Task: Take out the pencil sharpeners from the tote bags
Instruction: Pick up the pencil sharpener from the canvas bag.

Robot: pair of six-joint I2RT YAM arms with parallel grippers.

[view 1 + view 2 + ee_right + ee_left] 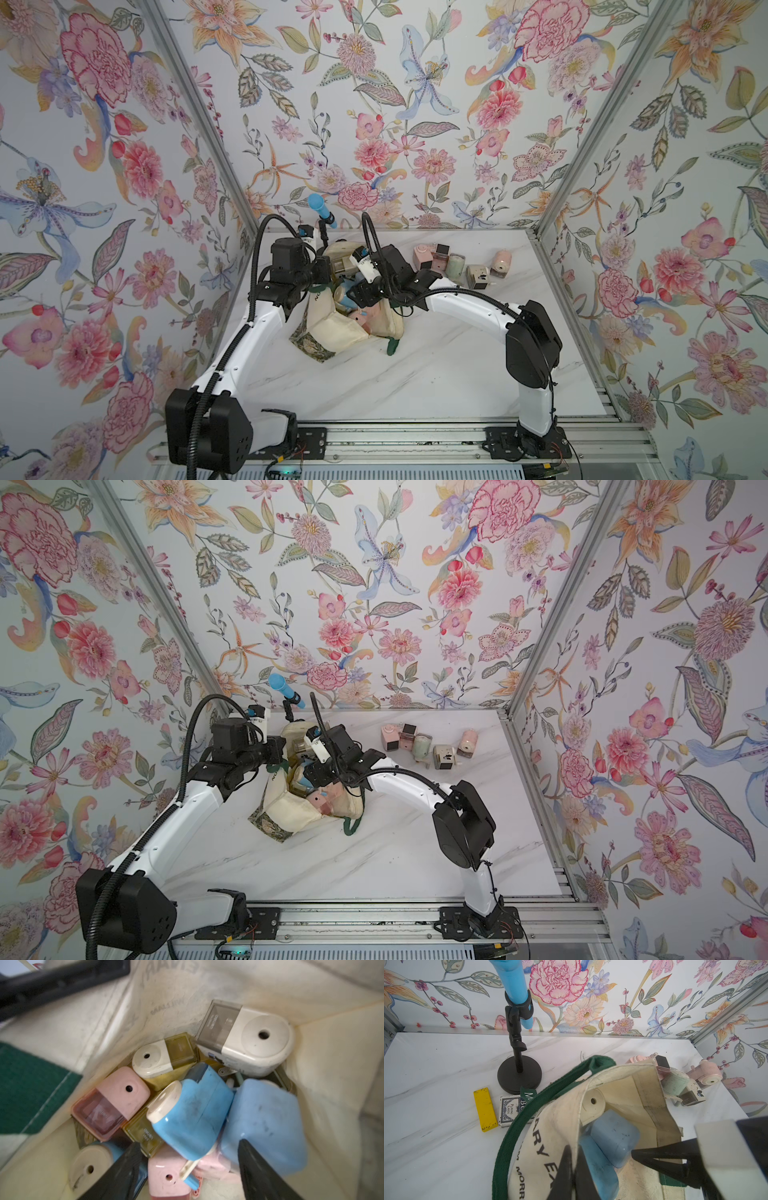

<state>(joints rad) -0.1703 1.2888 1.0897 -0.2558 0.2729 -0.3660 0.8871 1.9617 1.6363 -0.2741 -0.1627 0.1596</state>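
We log: left gripper point(574, 1167) pinched shut on tote bag point(648, 1105) rim | right gripper point(187, 1169) jaws apart inside the bag above blue sharpener point(191, 1113), holding nothing | tote on left half of bench, toward far edge | loose sharpeners point(457, 264) near far right corner

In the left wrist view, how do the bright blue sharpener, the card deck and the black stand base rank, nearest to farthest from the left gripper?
1. Bright blue sharpener: inside the tote bag, right beside the left gripper.
2. Card deck: on the table, outside the bag.
3. Black stand base: behind the deck.
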